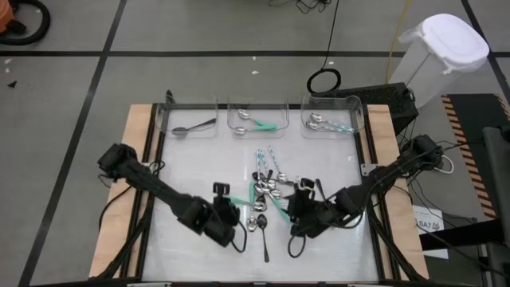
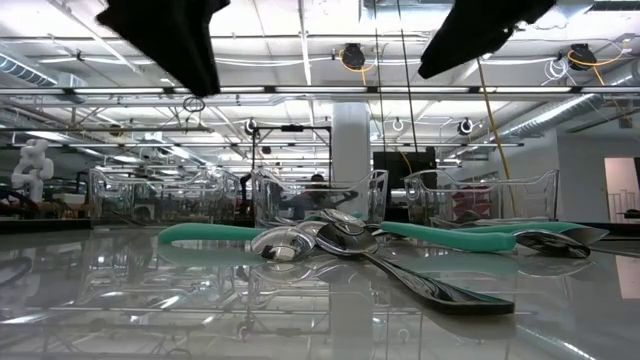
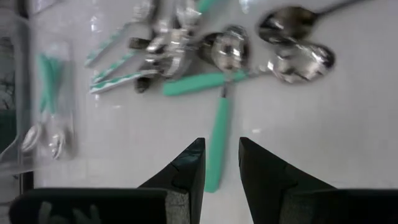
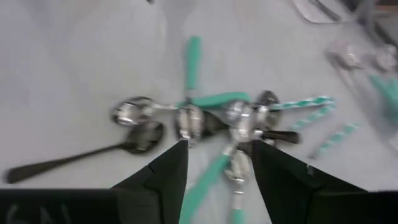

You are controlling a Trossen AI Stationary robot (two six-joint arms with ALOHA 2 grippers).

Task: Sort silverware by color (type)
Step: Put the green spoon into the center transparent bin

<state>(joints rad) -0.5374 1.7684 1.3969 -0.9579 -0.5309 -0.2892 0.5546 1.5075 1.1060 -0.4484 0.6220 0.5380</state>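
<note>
Silverware pile (image 1: 267, 191) between parted left pincer (image 3: 221, 163) and right pincer (image 4: 217, 158).

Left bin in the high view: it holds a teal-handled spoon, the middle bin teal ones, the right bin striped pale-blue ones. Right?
Not quite. The high view shows the left bin holding one dark spoon, not a teal-handled one. The rest stands: the middle bin has teal-handled spoons, and the right bin has pale-blue striped ones.

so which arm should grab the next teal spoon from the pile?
Left, probably. The left gripper has its jaws open and straddling the end of a teal-handled spoon, whose handle sticks out of the pile. The right gripper is also open, but over the tangled pile, so a clean pick looks harder.
</note>
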